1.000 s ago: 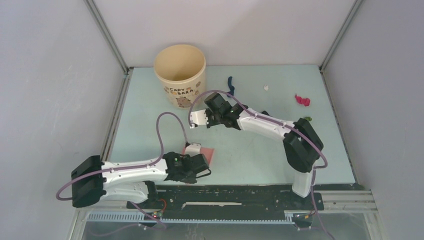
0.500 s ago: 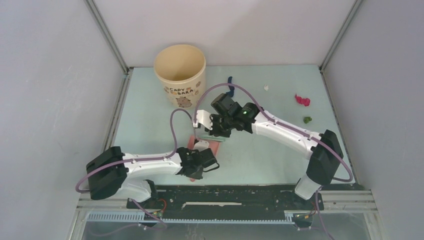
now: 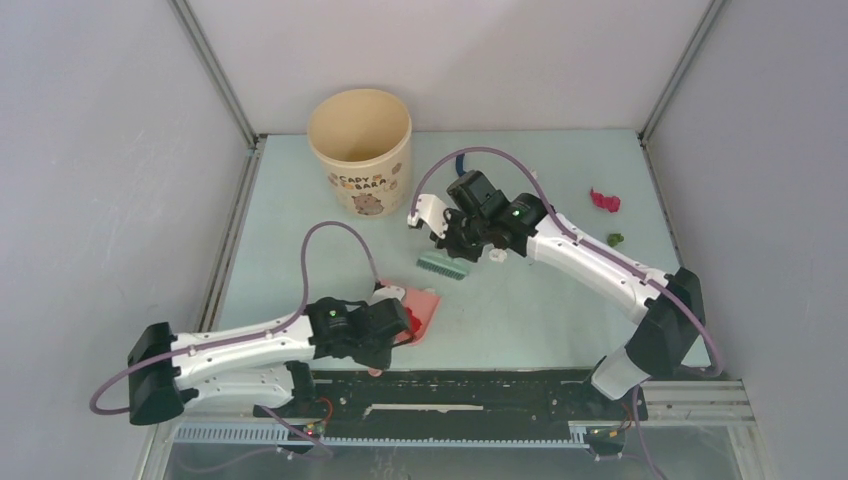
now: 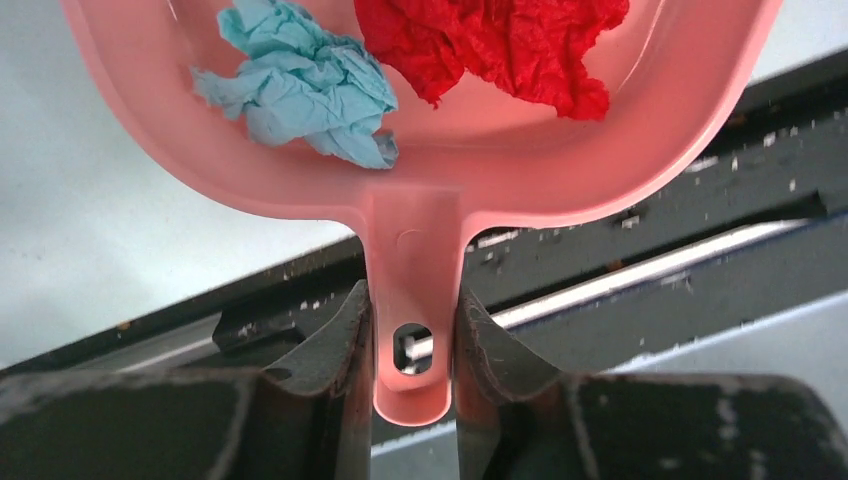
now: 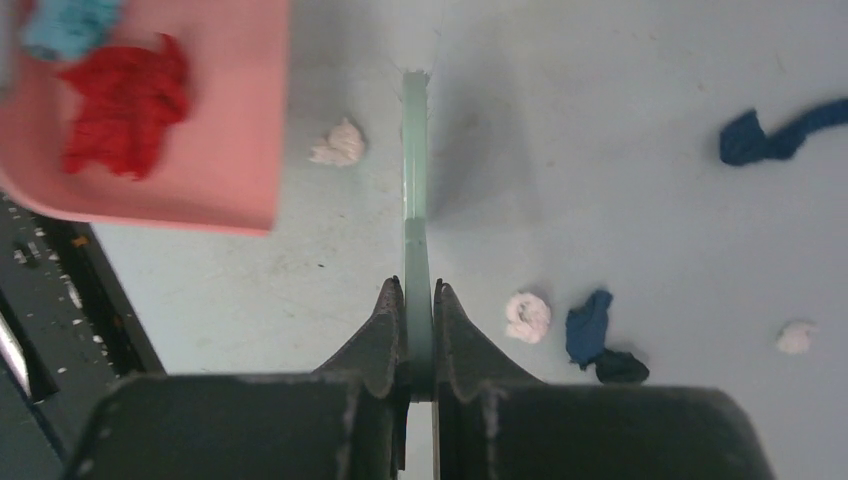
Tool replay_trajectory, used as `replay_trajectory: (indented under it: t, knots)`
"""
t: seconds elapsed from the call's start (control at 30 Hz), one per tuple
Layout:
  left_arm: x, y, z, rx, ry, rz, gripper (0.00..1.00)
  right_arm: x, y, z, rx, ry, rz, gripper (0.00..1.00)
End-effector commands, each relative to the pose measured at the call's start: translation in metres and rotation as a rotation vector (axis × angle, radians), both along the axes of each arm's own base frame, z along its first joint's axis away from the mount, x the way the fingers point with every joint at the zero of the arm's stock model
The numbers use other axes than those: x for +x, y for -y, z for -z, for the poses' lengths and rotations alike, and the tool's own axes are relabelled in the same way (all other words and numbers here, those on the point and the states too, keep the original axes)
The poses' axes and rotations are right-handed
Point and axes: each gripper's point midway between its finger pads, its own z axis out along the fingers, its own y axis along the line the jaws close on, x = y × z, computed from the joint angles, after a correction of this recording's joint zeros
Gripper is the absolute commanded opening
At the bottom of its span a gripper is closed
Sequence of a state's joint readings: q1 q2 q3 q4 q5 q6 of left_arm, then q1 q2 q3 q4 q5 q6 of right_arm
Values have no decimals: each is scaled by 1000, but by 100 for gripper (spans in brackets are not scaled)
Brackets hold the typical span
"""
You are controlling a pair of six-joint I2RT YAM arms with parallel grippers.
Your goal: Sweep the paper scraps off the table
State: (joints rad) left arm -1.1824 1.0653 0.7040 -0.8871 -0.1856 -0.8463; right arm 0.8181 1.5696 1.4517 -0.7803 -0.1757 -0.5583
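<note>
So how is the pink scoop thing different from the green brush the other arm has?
The dustpan is pink, wide and shallow; the brush is grey-green and narrow. The dustpan holds a red scrap and a light blue scrap; the brush holds nothing. The left gripper clamps the dustpan, the right gripper the brush. Both are gripped by their handles.

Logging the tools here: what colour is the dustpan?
The dustpan is pink, clearest in the left wrist view.

The dustpan (image 4: 520,170) is pink — the paper scraps (image 4: 300,85) in it are one pale teal, one red. On the pale mint-green table (image 5: 620,200) lie white, navy, magenta and green bits. The brush (image 5: 415,180) is grey-green; the cup (image 3: 368,192) is cream with brown lettering.
</note>
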Motion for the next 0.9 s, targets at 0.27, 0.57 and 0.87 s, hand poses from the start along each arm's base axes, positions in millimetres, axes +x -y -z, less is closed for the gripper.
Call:
replay_trajectory:
  t: [0.27,0.57,0.87]
  knots:
    - [-50,-29,19,166,-209,73,0,48,26,-17,-1,147,277,0]
    - [-34,3,29,207,-235,144,0,4,-21,22,0,-34,135,0]
    - [-12,20,37,189,-240,142,0,-66,-43,14,55,-318,-40,0]
